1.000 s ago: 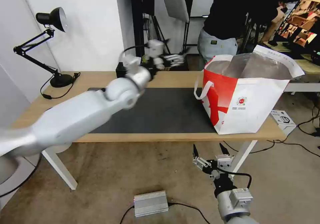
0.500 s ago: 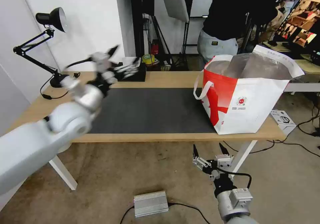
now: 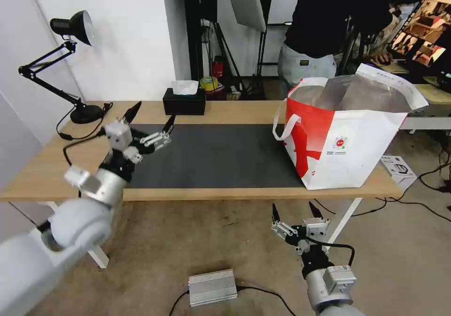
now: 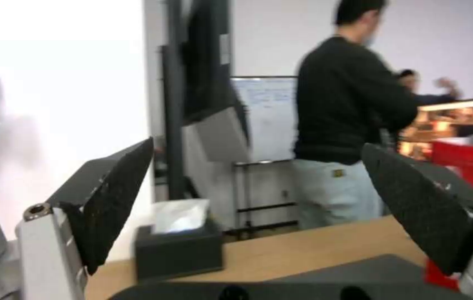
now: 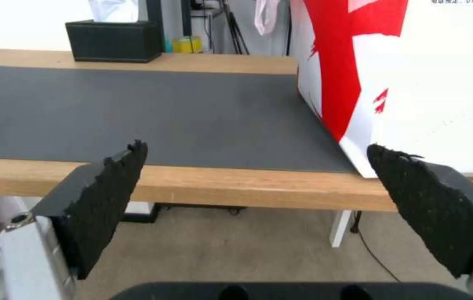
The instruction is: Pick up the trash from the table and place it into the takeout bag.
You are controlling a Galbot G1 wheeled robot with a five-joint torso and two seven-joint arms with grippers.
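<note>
Trash is nowhere on our tabletop, so we judge the takeout bag at its right end holds it all, and we keep our left pincer and right pincer spread and empty.

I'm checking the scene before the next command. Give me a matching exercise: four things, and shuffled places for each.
Things:
1. takeout bag
2. tissue box
3. left end effector
4. right end effector

Places:
A. below the table's front edge, over the floor
B. back edge of the table, behind the mat
C. right end of the table
D. above the mat's left end

Pairs: 1-C, 2-B, 3-D, 4-A
</note>
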